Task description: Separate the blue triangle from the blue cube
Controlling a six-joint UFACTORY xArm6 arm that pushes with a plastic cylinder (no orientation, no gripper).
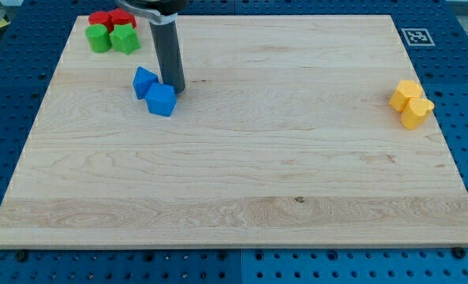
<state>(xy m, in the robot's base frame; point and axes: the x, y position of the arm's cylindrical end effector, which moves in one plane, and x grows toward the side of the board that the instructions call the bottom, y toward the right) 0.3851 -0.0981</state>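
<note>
Board (241, 173): sepn. not yet done; blue triangle (144, 81) and blue cube (161, 99) touch nr top-left corner. My tip (175, 87), a plain rod w/o jaws, sits just right of both. Counts: 2 blue, 2 yellow blocks (410, 103) at right edge, 2 red (110, 18), 2 green (114, 38) top-left.

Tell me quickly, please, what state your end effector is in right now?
No jaws: my tip is a bare rod, holding nothing, at the blue cube's upper right, right of the blue triangle.
</note>
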